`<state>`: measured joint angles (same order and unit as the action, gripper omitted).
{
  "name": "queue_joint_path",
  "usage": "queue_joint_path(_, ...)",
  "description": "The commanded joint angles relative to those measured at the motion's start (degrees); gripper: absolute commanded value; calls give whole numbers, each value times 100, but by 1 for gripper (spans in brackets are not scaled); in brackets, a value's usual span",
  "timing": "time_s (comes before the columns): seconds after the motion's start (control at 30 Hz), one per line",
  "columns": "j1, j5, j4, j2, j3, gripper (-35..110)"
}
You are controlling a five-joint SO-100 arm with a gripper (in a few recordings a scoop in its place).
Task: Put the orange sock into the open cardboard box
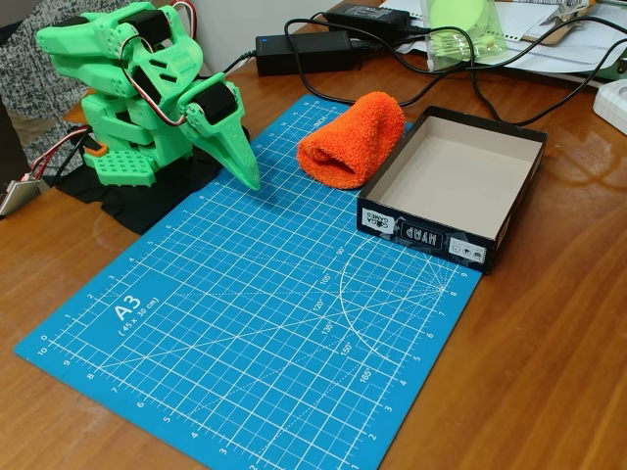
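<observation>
Blue cutting mat under orange sock beside open cardboard box; end effector closed, empty, cables behind.

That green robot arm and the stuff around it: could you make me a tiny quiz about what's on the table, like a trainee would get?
1. True or false: the orange sock already lies inside the box.
2. What does the sock rest on? A) the blue cutting mat B) the bare wooden table C) the black power brick
3. Fill in: the gripper of the green arm points down, its tip at the ____.

Key
1. False: the sock lies beside the box, against its left wall, and the box is empty.
2. A.
3. Mat; its fingers look closed and hold nothing.
</observation>
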<state>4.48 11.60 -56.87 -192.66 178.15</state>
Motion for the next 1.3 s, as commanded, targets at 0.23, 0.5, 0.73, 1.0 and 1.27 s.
queue_joint_path(0.23,-9,-562,-272,-105,-62,0)
queue_joint_path(0.5,-62,-606,-272,-105,-70,0)
queue_joint_path(0.73,53,-378,-290,-35,-105,4)
queue_joint_path(1.0,-993,896,-35,2830,-2364,13)
queue_joint_path(1.27,-2751,1714,-457,4500,-3700,14)
